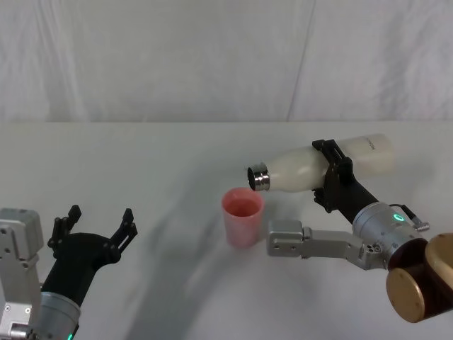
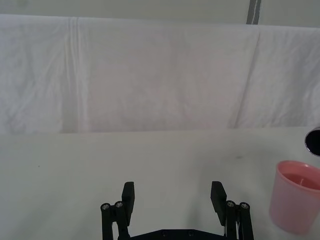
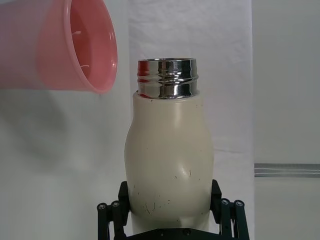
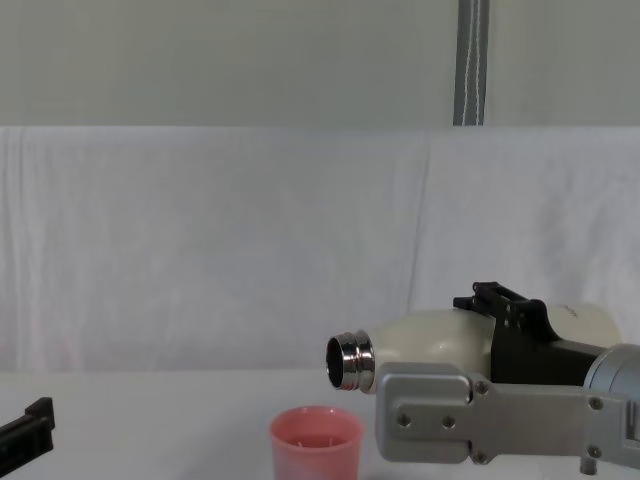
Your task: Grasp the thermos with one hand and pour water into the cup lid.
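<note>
We clamp our right gripper (image 1: 333, 175) round the thermos (image 1: 304, 167), tipped with its neck over the cup lid (image 1: 243, 216) at 9 o'clock so water lands inside, while our left gripper (image 1: 99, 225) idles, fingers spread

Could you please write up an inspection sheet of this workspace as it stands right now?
Surface: white table, smooth, nothing spilled that I can see.
Thermos: thermos lifted off the table, tipped nearly level, open steel neck just above the cup lid's rim.
Cup lid: pink cup lid upright on the table, some liquid inside.
Clutter: nothing seen.
Right gripper: right gripper clamped around the thermos body.
Left gripper: left gripper idle low at the left, fingers spread, holding nothing.
Cables: short black cable at the right gripper's wrist.
Surroundings: white cloth backdrop; grey vertical pole behind it.
</note>
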`<state>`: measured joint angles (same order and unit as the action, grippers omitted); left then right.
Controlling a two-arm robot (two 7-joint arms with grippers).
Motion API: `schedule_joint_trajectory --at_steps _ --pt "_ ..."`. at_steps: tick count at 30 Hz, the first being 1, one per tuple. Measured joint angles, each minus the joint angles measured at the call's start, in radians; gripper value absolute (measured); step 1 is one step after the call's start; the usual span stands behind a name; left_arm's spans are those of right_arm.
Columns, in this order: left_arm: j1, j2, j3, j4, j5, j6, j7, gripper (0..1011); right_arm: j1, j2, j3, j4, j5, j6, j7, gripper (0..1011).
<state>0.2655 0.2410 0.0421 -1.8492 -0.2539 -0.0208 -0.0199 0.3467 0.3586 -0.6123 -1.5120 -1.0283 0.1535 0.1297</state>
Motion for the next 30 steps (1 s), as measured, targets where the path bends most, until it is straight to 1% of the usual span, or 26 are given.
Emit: schedule_joint_trajectory --at_steps 30 --pt "0.000 0.000 0.000 0.000 0.000 0.000 0.000 1001 -0.010 0.006 0.001 -0.016 -0.023 0.016 0.005 950"
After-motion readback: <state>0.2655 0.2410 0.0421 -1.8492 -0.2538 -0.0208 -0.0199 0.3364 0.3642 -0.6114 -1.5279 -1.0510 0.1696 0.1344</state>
